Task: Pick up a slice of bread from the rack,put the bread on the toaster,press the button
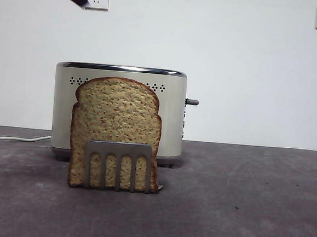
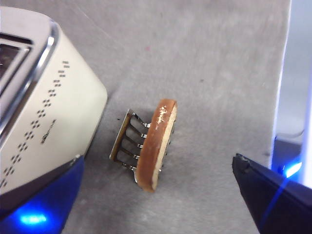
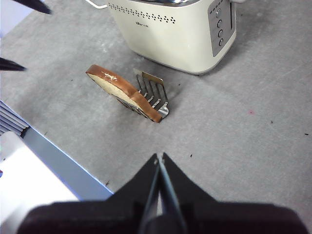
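While the slice of bread (image 1: 116, 131) stands upright in the rack (image 1: 118, 165), leaning on its prongs, nothing is gripped yet, so the step in hand is the pick. The rack sits on the grey tabletop (image 1: 239, 212) just in front of the toaster (image 1: 170, 114), close to it but apart.

The left tool (image 2: 161, 195) hangs above the bread with its jaws spread wide, one at each side of the slice and well clear of it. The right tool (image 3: 159, 163) waits high and further off, its jaws pressed together.

To do this step well, the left tool should come down straight over the domed crust, with one jaw before the flat face and one behind it. It should close on the upper part only, because the prongs cover the lower part of both faces. A gentle squeeze seems enough; a hard one may crush the crumb. The lift should go straight up, so the light rack is not dragged along.

The slots (image 2: 7, 53) of the toaster look empty, though I see only a part of them.
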